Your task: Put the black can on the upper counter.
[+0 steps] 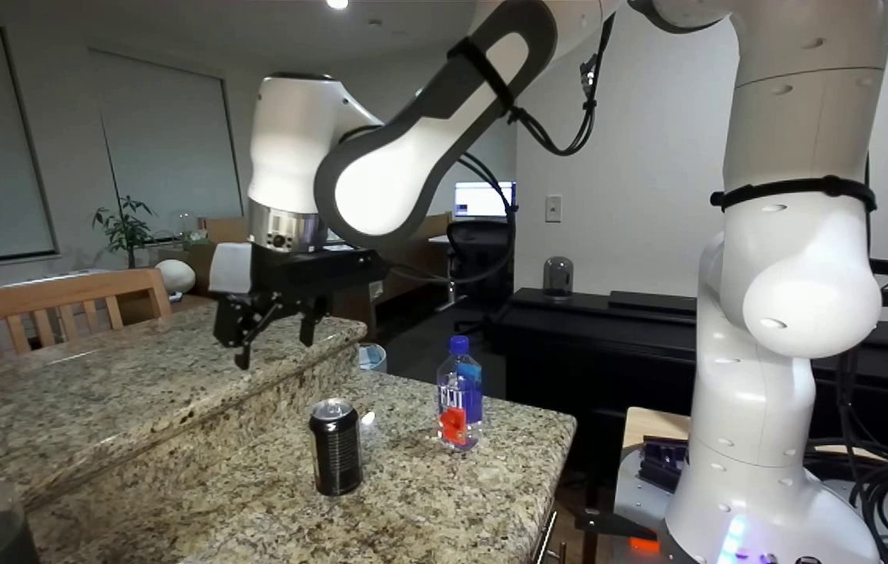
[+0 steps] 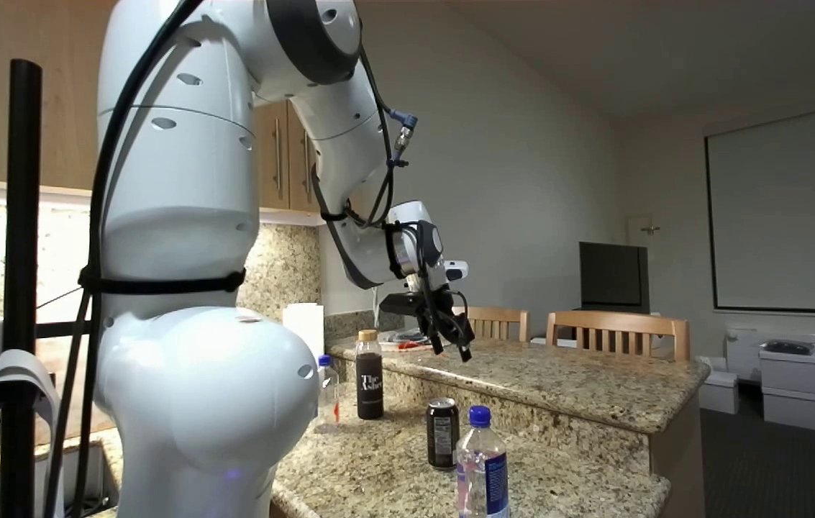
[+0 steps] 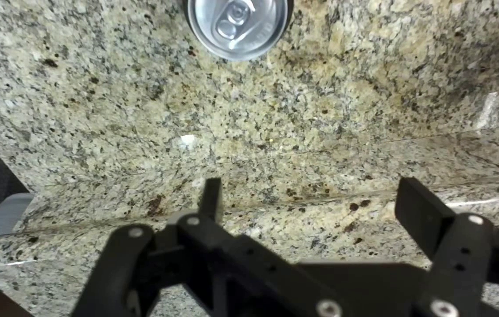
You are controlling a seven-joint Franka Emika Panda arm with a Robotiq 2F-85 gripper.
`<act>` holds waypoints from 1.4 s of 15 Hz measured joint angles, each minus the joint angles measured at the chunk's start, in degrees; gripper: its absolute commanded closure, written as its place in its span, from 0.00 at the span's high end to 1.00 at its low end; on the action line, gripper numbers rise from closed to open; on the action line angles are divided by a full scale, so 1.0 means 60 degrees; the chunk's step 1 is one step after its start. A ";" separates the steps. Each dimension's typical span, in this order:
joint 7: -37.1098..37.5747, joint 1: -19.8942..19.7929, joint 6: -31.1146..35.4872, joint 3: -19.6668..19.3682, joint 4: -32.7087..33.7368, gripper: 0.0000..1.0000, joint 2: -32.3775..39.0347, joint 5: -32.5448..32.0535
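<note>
The black can stands upright on the lower granite surface, near the riser that climbs to the upper counter; its silvery lid and pull tab face upward. From my remote station I have the claw spread wide: in the wrist view its two fingers stand well apart, with speckled granite visible through the gap. In both exterior views I see it hang from the end of the white arm, above the level of the upper counter and well apart from the can, the fingers directed downward. In the wrist view the lid lies at the top edge of the frame, partly cut off, whereas farther down the fingers overlap the riser and the rounded lip of the upper counter. The blue-capped bottle, clear with a red patch and the letters FIJI, stands upright on the same surface, near the can and apart from it. In an exterior view I also note a dark bottle with a tan cap, upright on the surface, and next to it in that view a second clear bottle, partly hidden behind the arm. Wooden chairs line the far side of the upper counter. In an exterior view a leafy plant and a lit monitor occupy the background.
</note>
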 measured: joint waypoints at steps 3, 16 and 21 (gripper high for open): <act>0.0000 0.0002 0.0000 -0.0002 0.0000 1.00 0.0000 0.0000; 0.0026 0.1264 -0.3432 -0.0196 0.0457 1.00 -0.0122 0.0106; 0.0026 0.1247 -0.3340 -0.0466 -0.0019 1.00 -0.0122 0.0168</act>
